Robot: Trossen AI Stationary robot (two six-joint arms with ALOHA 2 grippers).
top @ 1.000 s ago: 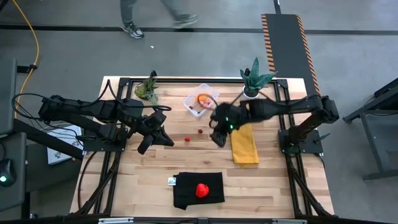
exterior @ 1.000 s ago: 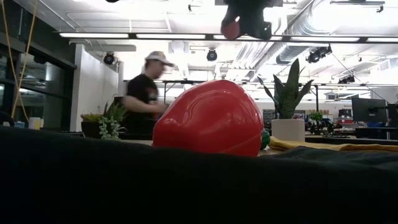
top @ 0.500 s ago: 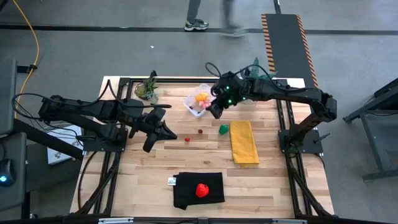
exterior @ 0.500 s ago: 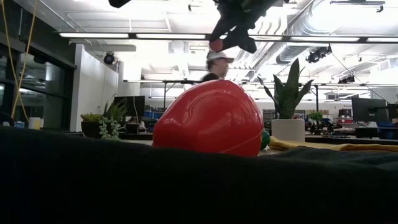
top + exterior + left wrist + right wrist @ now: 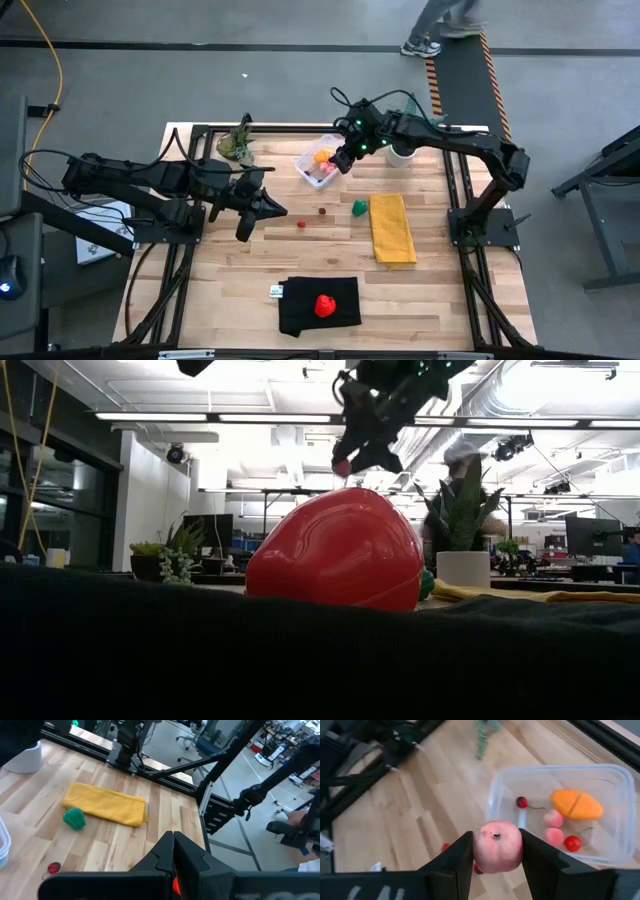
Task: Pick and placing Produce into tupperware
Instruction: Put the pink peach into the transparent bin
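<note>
The right gripper (image 5: 342,160) hangs in the air at the edge of the tupperware (image 5: 322,161), on the side toward the white plant pot (image 5: 402,154); its fingers (image 5: 540,865) are clamped on a pink round fruit (image 5: 497,846), which shows between them in the right wrist view. The tupperware stands at the far side of the table (image 5: 440,285) and holds an orange piece (image 5: 576,804), two small pink pieces (image 5: 553,818) and two tiny red berries (image 5: 521,802). Nearer than the tupperware, on the bare wood, lie a dark berry (image 5: 321,211) and a small red berry (image 5: 301,224), close together, and a green piece (image 5: 359,207) just beside the yellow cloth (image 5: 393,229). Well apart from the tupperware, at the near edge, a red strawberry-like piece (image 5: 324,305) sits on a black cloth (image 5: 300,310). The left gripper (image 5: 274,210) waits above the table, on the left of the two berries, its fingers (image 5: 172,850) pressed fully together on nothing.
</note>
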